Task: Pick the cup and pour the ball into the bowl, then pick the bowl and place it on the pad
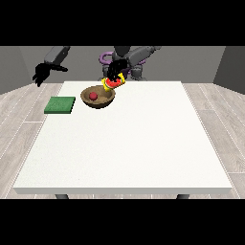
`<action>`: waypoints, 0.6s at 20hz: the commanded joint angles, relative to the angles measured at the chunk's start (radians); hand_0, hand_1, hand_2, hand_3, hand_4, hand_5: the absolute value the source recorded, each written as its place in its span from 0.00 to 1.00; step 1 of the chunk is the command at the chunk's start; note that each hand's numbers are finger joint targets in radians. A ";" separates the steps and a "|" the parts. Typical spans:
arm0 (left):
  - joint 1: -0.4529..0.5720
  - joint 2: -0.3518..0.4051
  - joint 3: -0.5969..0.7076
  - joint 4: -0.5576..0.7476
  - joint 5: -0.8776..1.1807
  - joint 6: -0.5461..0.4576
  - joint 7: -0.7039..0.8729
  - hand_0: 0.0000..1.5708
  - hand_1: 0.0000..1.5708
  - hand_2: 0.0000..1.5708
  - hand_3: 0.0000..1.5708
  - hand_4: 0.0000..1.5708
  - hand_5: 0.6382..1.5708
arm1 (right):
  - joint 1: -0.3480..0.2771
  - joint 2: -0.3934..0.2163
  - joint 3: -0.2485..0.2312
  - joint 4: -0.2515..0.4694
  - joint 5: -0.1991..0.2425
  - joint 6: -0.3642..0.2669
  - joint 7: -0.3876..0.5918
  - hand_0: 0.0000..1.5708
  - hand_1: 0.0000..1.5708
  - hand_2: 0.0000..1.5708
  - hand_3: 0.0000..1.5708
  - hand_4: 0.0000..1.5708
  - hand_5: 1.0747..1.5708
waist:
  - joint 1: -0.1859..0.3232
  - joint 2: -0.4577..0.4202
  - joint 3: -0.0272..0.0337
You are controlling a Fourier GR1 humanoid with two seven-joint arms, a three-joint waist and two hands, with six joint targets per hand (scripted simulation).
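Green pad (pixel 60 105) nr bowl (pixel 98 97) w/ ball (pixel 93 96); right-side hand (pixel 115 70) around tilted cup (pixel 113 82).

**White table, two things resting on it**

A large white rectangular table (pixel 129 143) carries a round brown bowl (pixel 98 97) at its far side, left of centre. A flat green square pad (pixel 60 105) lies near the far left edge, apart from the bowl.

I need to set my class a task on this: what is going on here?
The robot hand at the view's right holds a tilted cup over a brown bowl. A red ball already lies in the bowl. The green pad sits beside the bowl, bare, and the other robot hand hangs off the table's edge.
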 commanded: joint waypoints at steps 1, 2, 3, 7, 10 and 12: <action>-0.017 0.000 -0.066 -0.005 -0.057 -0.100 0.025 0.00 0.00 1.00 1.00 0.79 0.82 | -0.026 0.015 0.020 0.000 0.004 0.008 0.025 0.00 0.00 0.00 0.12 0.00 0.90 | -0.029 -0.017 -0.0001; -0.037 0.000 -0.054 -0.011 -0.066 -0.147 -0.031 0.00 0.00 1.00 1.00 0.79 0.81 | 0.014 -0.042 -0.019 0.034 -0.019 0.050 0.002 0.00 0.00 0.00 0.10 0.00 0.89 | 0.002 -0.022 0.0005; -0.110 0.004 -0.039 0.030 -0.092 -0.184 -0.035 0.00 0.00 1.00 1.00 0.79 0.80 | -0.004 0.001 0.004 0.020 -0.006 0.031 0.000 0.00 0.00 0.00 0.10 0.00 0.90 | -0.013 -0.012 0.0006; -0.153 0.000 -0.117 0.001 -0.174 -0.280 -0.036 0.62 0.62 1.00 1.00 0.77 0.84 | 0.013 0.006 0.011 0.047 0.008 0.021 -0.009 0.00 0.00 0.00 0.07 0.00 0.89 | -0.002 -0.051 0.0010; -0.219 0.000 -0.096 -0.073 -0.155 -0.399 -0.062 0.98 0.98 1.00 1.00 0.76 0.88 | -0.004 -0.026 -0.003 0.077 0.007 0.022 -0.013 0.00 0.00 0.00 0.12 0.00 0.89 | 0.019 -0.036 0.0007; -0.183 0.062 -0.026 0.005 -0.182 -0.283 -0.143 0.99 0.99 1.00 1.00 0.76 0.89 | 0.021 0.033 0.032 0.017 0.020 -0.013 -0.004 0.00 0.00 0.00 0.11 0.00 0.89 | -0.013 -0.061 -0.0007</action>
